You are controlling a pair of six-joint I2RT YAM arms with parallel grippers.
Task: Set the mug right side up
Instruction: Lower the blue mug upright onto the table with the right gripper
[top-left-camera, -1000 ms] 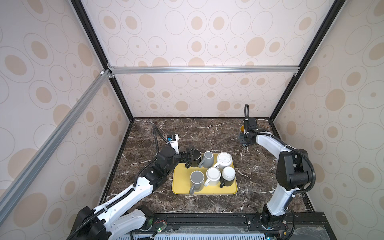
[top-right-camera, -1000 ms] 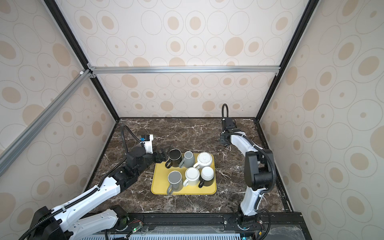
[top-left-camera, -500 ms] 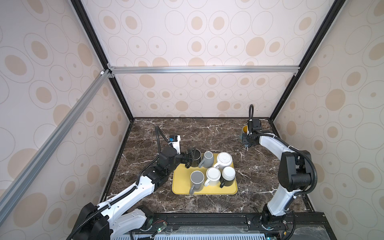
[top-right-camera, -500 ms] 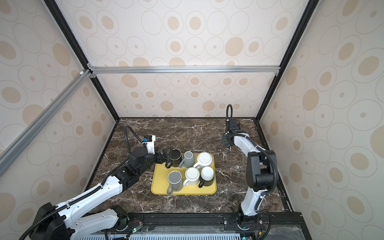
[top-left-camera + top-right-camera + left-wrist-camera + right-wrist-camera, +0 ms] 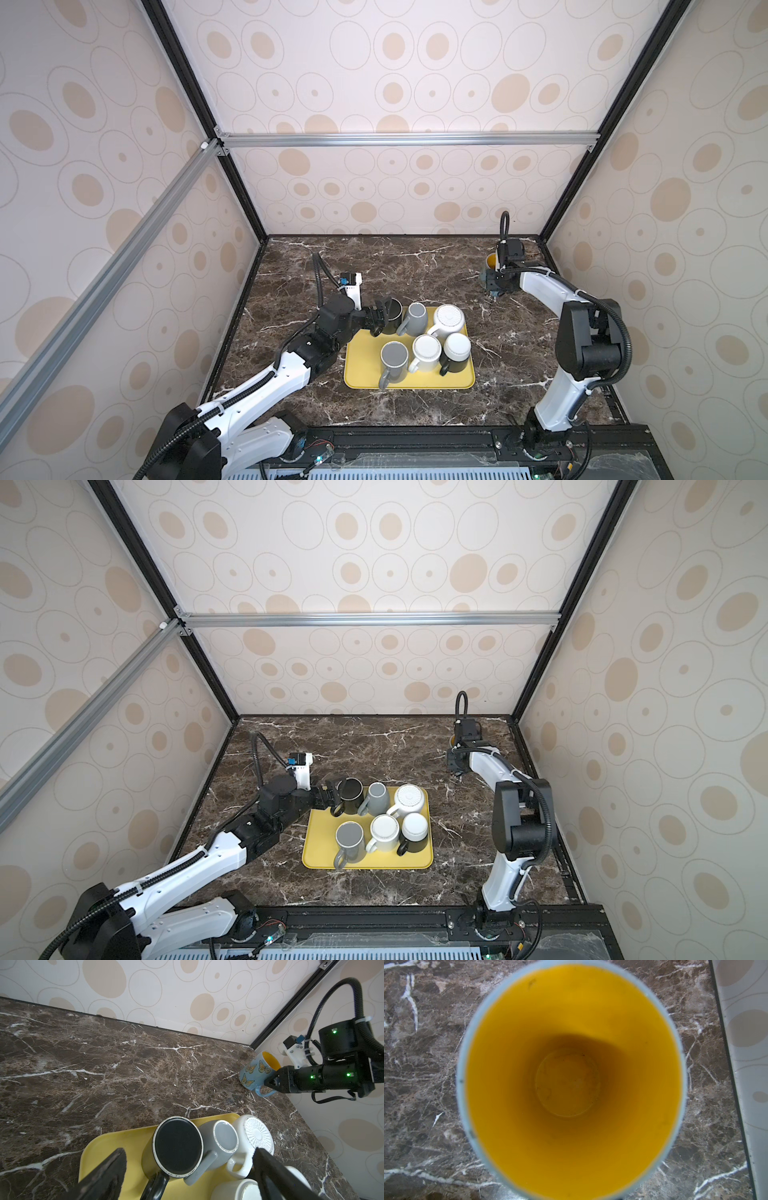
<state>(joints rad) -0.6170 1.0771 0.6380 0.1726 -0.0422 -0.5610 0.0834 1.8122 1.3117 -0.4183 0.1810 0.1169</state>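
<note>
A blue butterfly mug (image 5: pixel 255 1072) with a yellow inside (image 5: pixel 571 1076) stands mouth up near the back right corner, in both top views (image 5: pixel 491 261) (image 5: pixel 452 741). My right gripper (image 5: pixel 268 1082) is shut on its handle; I cannot tell whether its base touches the table. On the yellow tray (image 5: pixel 415 382), a black mug (image 5: pixel 177 1147) sits upside down at the back left. My left gripper (image 5: pixel 190 1152) is open, higher than this mug, with one finger (image 5: pixel 108 1172) on each side and not touching it.
Several more mugs stand upside down on the tray: grey (image 5: pixel 415 318), ribbed white (image 5: pixel 448 320), grey (image 5: pixel 394 357), white (image 5: pixel 426 351) and black (image 5: pixel 457 353). They crowd against the black mug. The side wall (image 5: pixel 745 1064) runs close to the butterfly mug.
My right gripper has carried the butterfly mug a little further toward the back right corner. My left gripper has crept slightly closer to the black mug and stayed open.
</note>
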